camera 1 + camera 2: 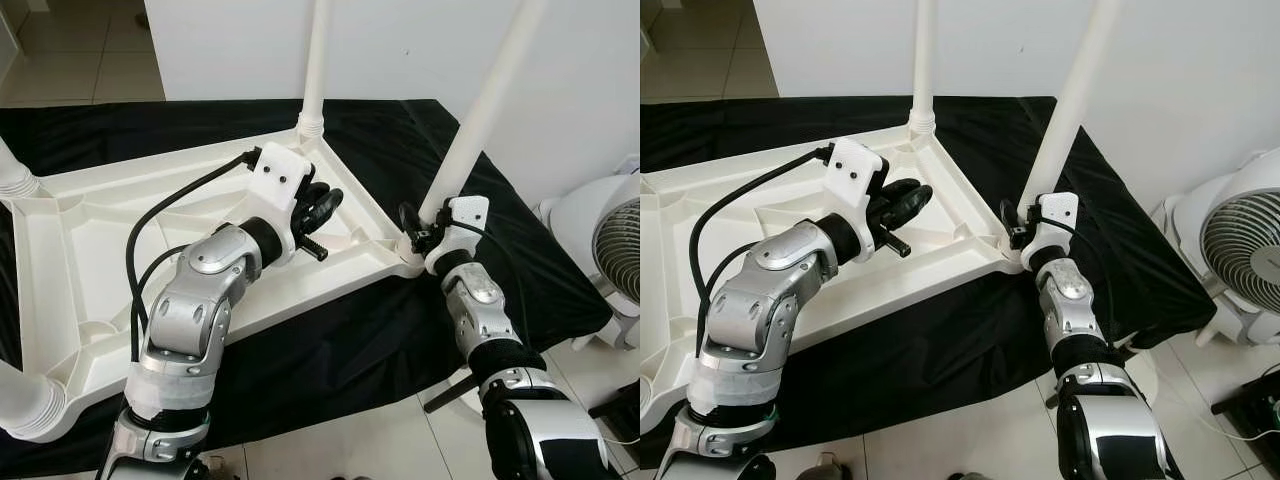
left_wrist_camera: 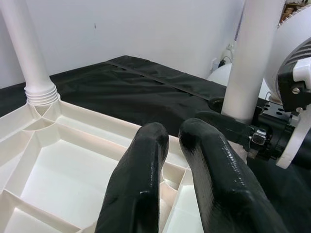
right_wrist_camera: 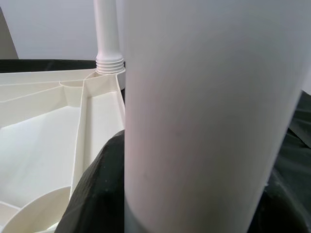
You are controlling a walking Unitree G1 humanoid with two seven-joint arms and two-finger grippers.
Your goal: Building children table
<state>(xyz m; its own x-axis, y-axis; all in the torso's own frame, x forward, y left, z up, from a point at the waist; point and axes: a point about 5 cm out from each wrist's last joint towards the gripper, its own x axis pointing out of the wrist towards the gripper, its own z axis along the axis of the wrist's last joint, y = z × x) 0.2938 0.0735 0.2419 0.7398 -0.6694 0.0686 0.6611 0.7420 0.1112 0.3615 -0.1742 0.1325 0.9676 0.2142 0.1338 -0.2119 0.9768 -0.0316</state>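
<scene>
Lying upside down on black cloth (image 1: pixel 330 350), white table top (image 1: pixel 70 260), tiled floor (image 1: pixel 90 50), white wall (image 1: pixel 400 40), fan (image 1: pixel 1240 250), left end effector (image 1: pixel 322 203) together, right end effector (image 1: pixel 418 232) clamped on leg (image 1: pixel 480 110).

Left arm: silver, elbow bent at lower left of frame, forearm angled up toward centre. Left gripper (image 1: pixel 322 203) at frame centre, black fingers (image 2: pixel 141 179) pressed together, tips pointing right. Right arm: rises from lower right, forearm near vertical. Right gripper (image 1: pixel 418 228) right of centre, fingers clamped around white leg (image 1: pixel 480 115) base.
</scene>
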